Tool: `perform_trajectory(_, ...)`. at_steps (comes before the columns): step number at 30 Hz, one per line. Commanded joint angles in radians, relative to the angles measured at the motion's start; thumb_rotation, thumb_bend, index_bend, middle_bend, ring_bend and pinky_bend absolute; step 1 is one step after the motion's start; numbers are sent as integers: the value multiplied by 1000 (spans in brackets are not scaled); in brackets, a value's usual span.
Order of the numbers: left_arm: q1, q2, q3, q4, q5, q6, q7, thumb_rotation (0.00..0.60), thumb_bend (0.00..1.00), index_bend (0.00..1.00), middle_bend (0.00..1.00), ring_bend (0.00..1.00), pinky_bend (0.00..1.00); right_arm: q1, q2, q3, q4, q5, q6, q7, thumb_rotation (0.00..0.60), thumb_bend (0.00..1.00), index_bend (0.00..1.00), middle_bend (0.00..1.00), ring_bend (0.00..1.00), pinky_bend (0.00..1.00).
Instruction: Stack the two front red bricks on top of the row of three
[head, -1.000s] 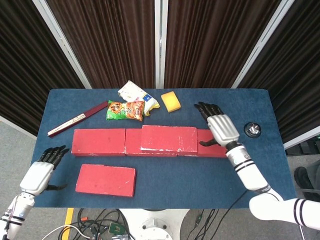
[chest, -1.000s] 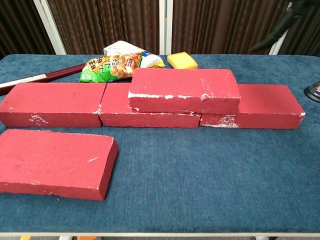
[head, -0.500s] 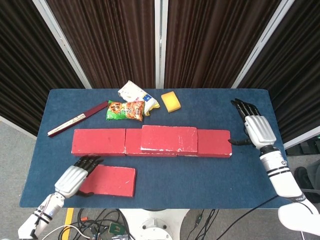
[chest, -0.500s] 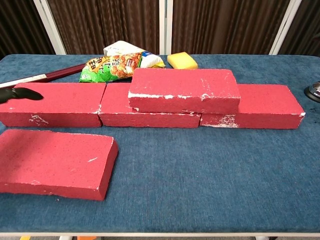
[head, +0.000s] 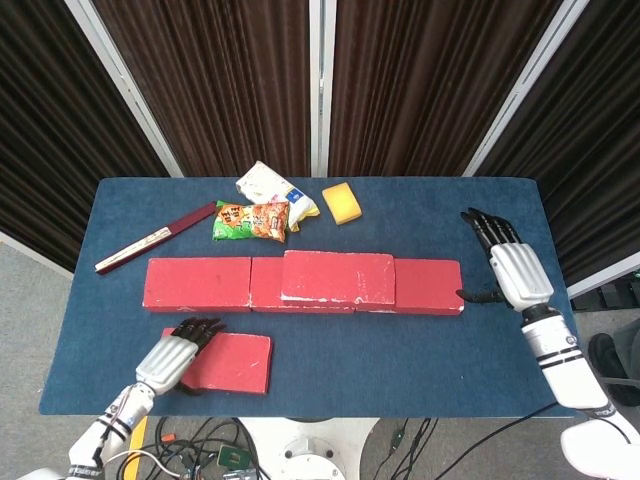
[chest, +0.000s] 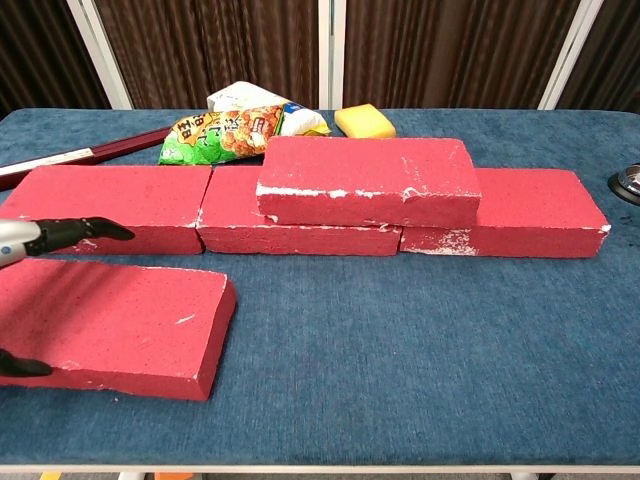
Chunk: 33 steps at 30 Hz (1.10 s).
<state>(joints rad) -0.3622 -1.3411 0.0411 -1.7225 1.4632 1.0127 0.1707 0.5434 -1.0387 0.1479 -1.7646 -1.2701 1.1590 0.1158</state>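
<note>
Left hand (head: 172, 357) spread over front brick (head: 228, 361), right hand (head: 515, 270) empty, snack bag (head: 252, 220) print unreadable

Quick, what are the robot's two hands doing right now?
Left hand: fingers spread over the front red brick's left end; not gripping it.
Right hand: open, holding nothing, right of the brick row.
</note>
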Motion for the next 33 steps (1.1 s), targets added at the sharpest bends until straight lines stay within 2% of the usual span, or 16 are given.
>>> perform_trajectory(1, -8, -22, -6, 19, -21, -8, 17, 600, 0, 0, 0, 0, 0, -9, -10, -2, -4, -21, 8, -1, 600, 0, 0, 0, 0, 0)
perform_trajectory(13, -34, -5, 1, -4, -97, -61, 14, 600, 0, 0, 0, 0, 0, -28, -27, 17, -2, -50, 27, -5, 600, 0, 0, 0, 0, 0)
perform_trajectory(33, -87, -25, -1, 42, -177, -125, 31, 600, 0, 0, 4, 0, 0, -50, -53, 33, 39, -62, 22, 24, 600, 0, 0, 0, 0, 0)
